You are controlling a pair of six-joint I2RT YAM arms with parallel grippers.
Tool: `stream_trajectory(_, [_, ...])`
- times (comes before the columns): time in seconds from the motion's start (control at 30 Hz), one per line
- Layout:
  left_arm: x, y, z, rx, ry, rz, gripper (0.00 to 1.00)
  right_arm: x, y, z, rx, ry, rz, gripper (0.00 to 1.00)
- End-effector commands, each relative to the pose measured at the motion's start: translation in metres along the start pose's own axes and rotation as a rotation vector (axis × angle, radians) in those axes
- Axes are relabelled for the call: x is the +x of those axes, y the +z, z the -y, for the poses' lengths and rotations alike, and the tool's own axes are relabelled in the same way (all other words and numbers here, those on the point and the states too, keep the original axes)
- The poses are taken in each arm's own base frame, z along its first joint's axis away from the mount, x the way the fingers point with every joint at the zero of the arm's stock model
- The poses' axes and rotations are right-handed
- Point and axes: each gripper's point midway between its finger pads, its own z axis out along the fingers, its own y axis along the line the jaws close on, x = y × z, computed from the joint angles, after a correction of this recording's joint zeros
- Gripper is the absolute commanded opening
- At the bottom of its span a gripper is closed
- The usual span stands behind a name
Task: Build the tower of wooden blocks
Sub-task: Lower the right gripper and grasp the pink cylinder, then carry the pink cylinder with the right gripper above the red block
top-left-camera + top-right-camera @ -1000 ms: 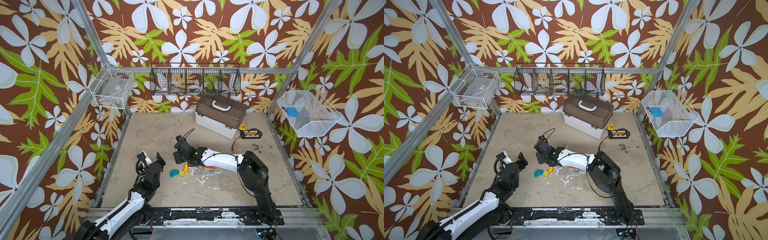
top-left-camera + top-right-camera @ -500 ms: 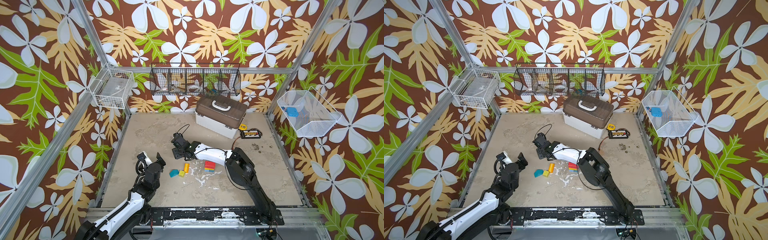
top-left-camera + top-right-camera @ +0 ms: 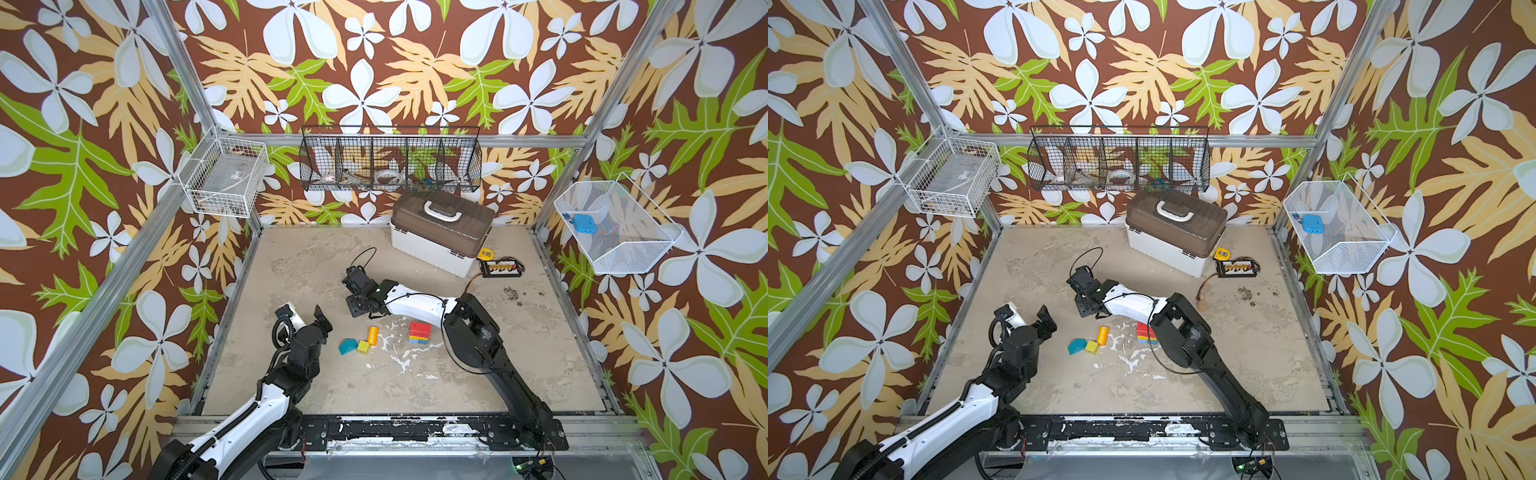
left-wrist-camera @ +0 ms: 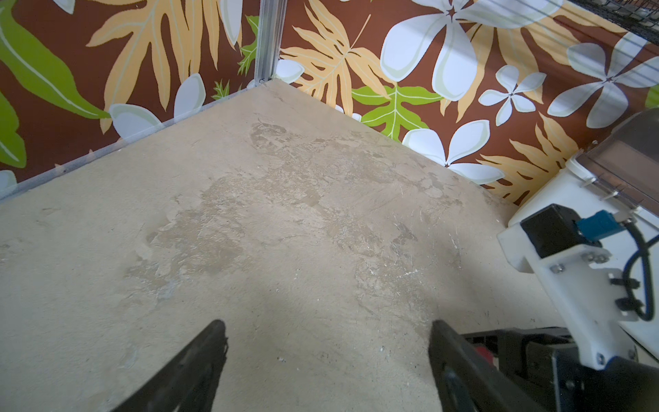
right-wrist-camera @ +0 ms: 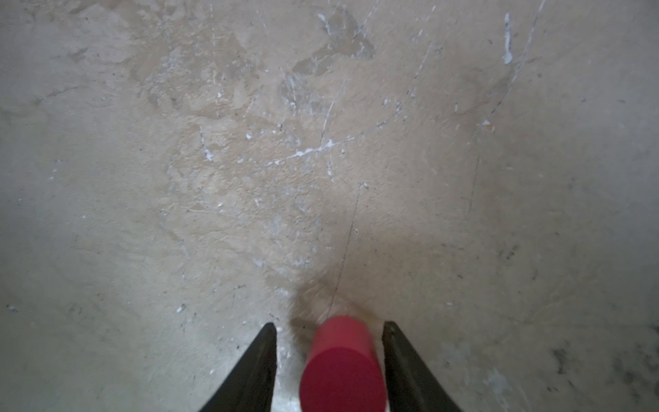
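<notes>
1. Tower (image 3: 419, 331): seen in both top views as a short stack near the ctr of the table (image 3: 316, 266). A red block is set on top, w/ yellow and blue layers below. In a top view it is partly covered by the right arm (image 3: 1177, 332).
2. Clock directions are read in the top views, 12 = far wall.
3. Three loose wood blocks (image 3: 1103, 335) are laid at 9 o'clock of the tower, apart from it. These are an orange cyl. (image 3: 372, 336) on its side, a yellow cube (image 3: 363, 347) at its 7 o'clock, and a teal roof piece (image 3: 348, 345) just beside the cube.
4. Right gripper (image 5: 330, 324): jaws are set partway apart, either side of a red cyl. (image 5: 340, 364). Bare table is seen betw. one finger (image 5: 255, 371) and the cyl., so it is not clamped. At the other finger contact can't be told (blurred).
5. In the top views that gripper is found at 10 o'clock of the tower, low over the table.
6. Left gripper (image 4: 326, 326): jaws are spread wide, and only bare table is seen betw. them. It is placed at 9 o'clock of the loose blocks, near but not touching.
7. White case w/ brown lid (image 3: 442, 232) is stood at 1 o'clock by the far wall, well apart from the blocks.
</notes>
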Motion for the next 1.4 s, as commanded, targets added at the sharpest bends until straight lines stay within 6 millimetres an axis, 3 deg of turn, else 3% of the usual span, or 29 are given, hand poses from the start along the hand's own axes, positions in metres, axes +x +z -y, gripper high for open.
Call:
stream_trajectory(0.0, [-0.005, 0.0, 0.003, 0.014, -0.008, 0.018, 0.89, 0.004, 0.003, 0.003, 0.019, -0.012, -0.02, 0.48])
stream_trajectory(0.23, [-0.004, 0.0, 0.005, 0.023, -0.005, 0.015, 0.89, 0.0, 0.001, 0.001, 0.008, -0.005, -0.009, 0.32])
stream_trajectory(0.4, [-0.004, 0.0, 0.005, 0.025, -0.002, 0.012, 0.89, -0.011, -0.019, 0.003, 0.008, -0.003, 0.028, 0.27])
stream_trajectory(0.57, [-0.003, 0.0, 0.008, 0.039, 0.001, 0.006, 0.89, -0.023, -0.069, 0.018, 0.04, 0.005, 0.104, 0.23])
stream_trajectory(0.67, [0.001, 0.0, 0.016, 0.085, 0.021, -0.01, 0.9, -0.023, -0.112, 0.032, 0.048, 0.03, 0.161, 0.23])
stream_trajectory(0.8, [0.003, 0.001, 0.023, 0.12, 0.037, -0.025, 0.9, -0.005, -0.167, 0.06, 0.08, 0.082, 0.232, 0.23])
stream_trajectory(0.93, [0.004, 0.0, 0.025, 0.133, 0.039, -0.029, 0.89, 0.03, -0.195, 0.084, 0.103, 0.127, 0.239, 0.22])
stream_trajectory(1.13, [0.005, 0.0, 0.026, 0.139, 0.039, -0.03, 0.89, 0.066, -0.204, 0.091, 0.064, 0.146, 0.202, 0.22])
stream_trajectory(1.37, [0.005, 0.0, 0.026, 0.137, 0.04, -0.03, 0.89, 0.084, -0.196, 0.083, 0.021, 0.112, 0.149, 0.22])
